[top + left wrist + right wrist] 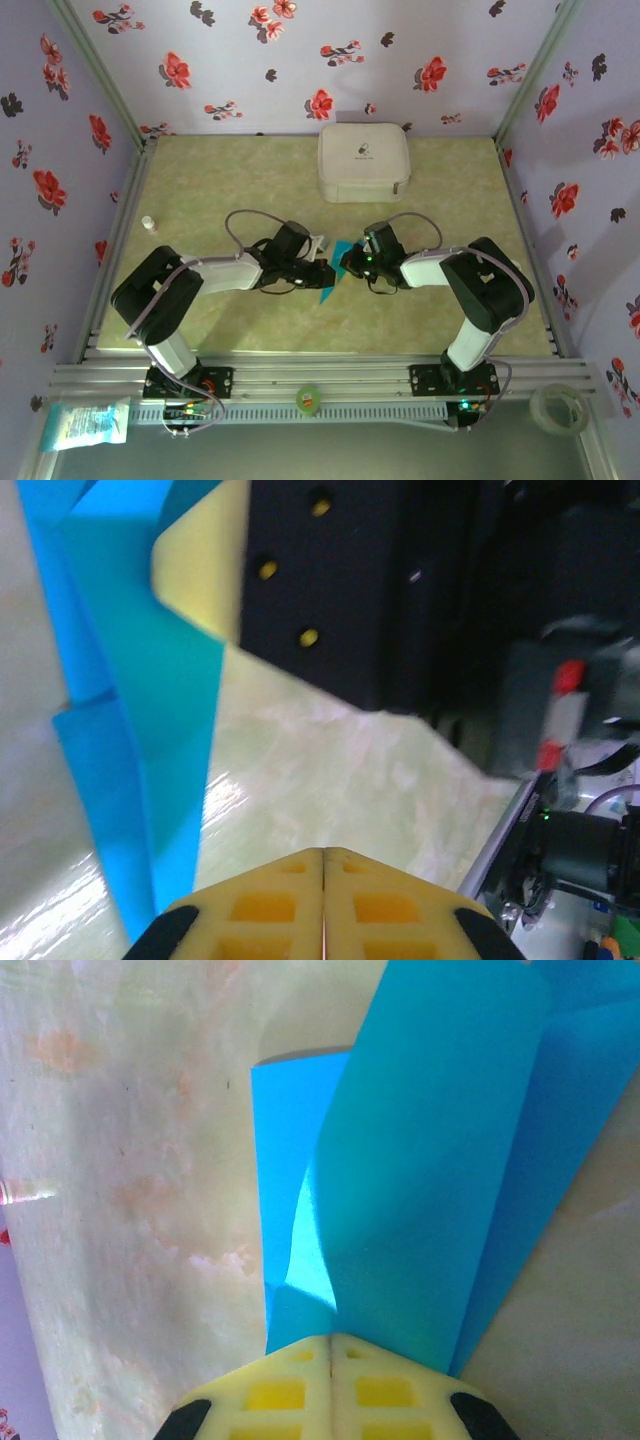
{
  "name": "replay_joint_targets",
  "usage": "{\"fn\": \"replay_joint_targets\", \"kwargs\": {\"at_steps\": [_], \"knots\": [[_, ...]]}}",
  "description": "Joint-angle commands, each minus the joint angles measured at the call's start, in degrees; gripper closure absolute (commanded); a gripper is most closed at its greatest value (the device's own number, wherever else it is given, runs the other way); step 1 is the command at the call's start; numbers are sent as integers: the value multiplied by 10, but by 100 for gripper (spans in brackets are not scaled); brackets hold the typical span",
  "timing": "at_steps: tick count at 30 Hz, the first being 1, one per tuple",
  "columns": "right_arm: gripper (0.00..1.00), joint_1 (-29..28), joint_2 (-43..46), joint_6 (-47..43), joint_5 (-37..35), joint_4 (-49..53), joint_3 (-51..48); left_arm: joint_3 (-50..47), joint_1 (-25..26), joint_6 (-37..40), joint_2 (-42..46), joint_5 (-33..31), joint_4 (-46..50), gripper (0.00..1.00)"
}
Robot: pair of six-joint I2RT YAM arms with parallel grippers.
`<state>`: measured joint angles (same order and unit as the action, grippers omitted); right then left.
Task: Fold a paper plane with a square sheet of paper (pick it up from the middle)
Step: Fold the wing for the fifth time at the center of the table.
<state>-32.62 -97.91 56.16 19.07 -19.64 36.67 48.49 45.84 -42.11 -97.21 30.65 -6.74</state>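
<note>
The part-folded turquoise paper (327,289) sat mid-table (220,180) between both arms; the right gripper (331,1355) was clenched on its layers; the left gripper (323,880) was pressed closed just beside it, seemingly on nothing; a white case (363,160) lay behind.

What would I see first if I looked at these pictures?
The bright blue paper jumps out, creased and folded in the middle of the table. The right claw is pinched shut on it, and the left claw is shut right beside it. Behind them sits a white case, and red flowers dot the purple walls.
</note>
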Motion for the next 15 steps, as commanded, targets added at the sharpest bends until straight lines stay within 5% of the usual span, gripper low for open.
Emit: {"fn": "replay_joint_targets", "kwargs": {"at_steps": [1, 15], "knots": [[98, 4, -22, 8, -20, 23, -13, 30, -5, 7, -31, 7, 21, 91], [97, 3, -16, 11, -14, 19, -16, 40, -20, 19, -112, -45, 44, 93]]}}
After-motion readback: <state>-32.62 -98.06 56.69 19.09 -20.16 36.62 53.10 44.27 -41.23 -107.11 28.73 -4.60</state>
